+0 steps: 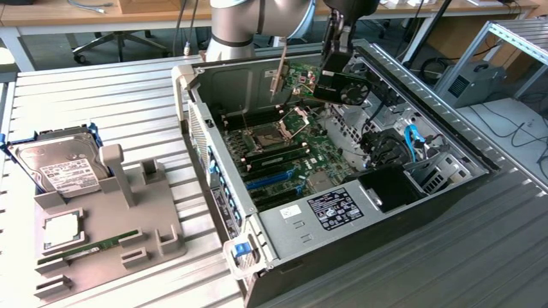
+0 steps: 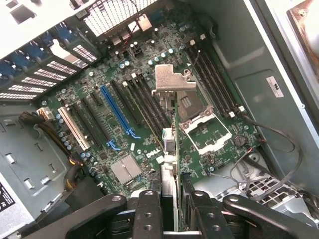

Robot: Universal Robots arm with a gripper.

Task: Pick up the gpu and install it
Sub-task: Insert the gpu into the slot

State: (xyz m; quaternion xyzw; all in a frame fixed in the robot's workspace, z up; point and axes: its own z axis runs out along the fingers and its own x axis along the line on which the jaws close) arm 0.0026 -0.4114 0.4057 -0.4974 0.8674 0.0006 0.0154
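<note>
The gpu (image 1: 301, 81) hangs upright above the open computer case (image 1: 445, 138), over the motherboard's far end. Its silver bracket points toward the exterior view's left and its black fan side toward the right. My gripper (image 1: 335, 72) is shut on its upper edge. In the wrist view I look down along the card's edge: the gpu (image 2: 172, 82) runs from between my fingers (image 2: 149, 211) up the picture to its bracket, hovering above the motherboard (image 2: 124, 169). The long blue slot (image 2: 117, 113) lies off to one side of the card, apart from it.
A grey parts holder (image 1: 128, 224) sits at the exterior view's left with a hard drive (image 1: 60, 167), a processor (image 1: 61, 230) and a RAM stick (image 1: 90, 247). Case walls, black cables and a drive cage (image 1: 389, 186) surround the motherboard. The arm's base (image 1: 235, 29) stands behind the case.
</note>
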